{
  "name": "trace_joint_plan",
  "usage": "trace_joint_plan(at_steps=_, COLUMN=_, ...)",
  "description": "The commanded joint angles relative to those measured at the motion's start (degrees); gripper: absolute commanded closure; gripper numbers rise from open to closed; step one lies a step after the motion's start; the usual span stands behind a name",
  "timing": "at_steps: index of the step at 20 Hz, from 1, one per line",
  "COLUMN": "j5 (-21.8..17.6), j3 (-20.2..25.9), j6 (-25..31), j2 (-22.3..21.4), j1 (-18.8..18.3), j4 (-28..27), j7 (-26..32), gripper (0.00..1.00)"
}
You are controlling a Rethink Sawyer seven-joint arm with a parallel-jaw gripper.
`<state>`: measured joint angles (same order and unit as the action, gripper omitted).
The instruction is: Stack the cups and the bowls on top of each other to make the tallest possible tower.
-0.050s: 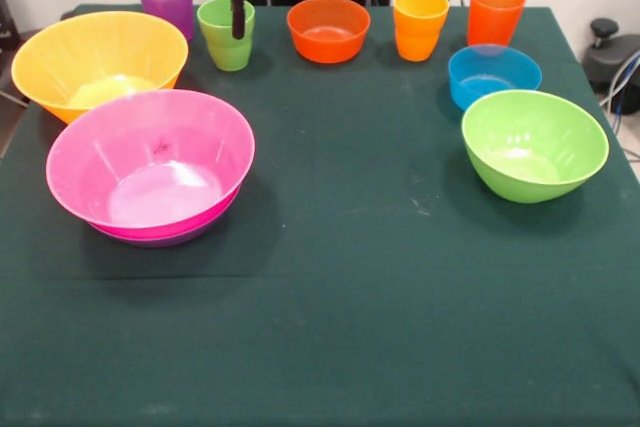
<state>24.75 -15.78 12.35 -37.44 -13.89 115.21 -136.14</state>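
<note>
Glossy plastic all round, so I judge everything light, stiff and slippery; a pinch on a rim wall looks best to me. From the front view, my gripper (238, 17) hangs at the light green cup (227, 33), a dark finger (238, 19) reaching into its mouth; whether it is spread or closed I cannot tell. The pink bowl (150, 162) sits nested in a purple bowl (160, 237) at the left, beside the yellow bowl (95, 59). The orange bowl (328, 28), blue bowl (494, 74) and light green bowl (534, 143) stand apart on the green cloth (340, 297), which leaves plenty of room.
</note>
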Motion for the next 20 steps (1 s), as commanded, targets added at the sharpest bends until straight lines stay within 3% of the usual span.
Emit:
trace_joint_plan(at_steps=1, j5=-4.71, j3=6.62, j6=-2.89, j2=3.33, j1=0.37, j4=1.21, j7=-2.78, gripper=0.0)
trace_joint_plan(at_steps=6, j5=-5.67, j3=5.47, j6=-2.12, j2=3.46, j1=1.13, j4=0.24, j7=-2.84, gripper=0.0)
trace_joint_plan(at_steps=15, j5=-8.47, j3=7.72, j6=-1.45, j2=1.4, j1=-1.7, j4=0.27, j7=-0.91, gripper=0.0)
trace_joint_plan(at_steps=20, j5=-5.99, j3=6.1, j6=2.71, j2=0.24, j1=0.59, j4=-0.72, j7=-4.34, gripper=0.0)
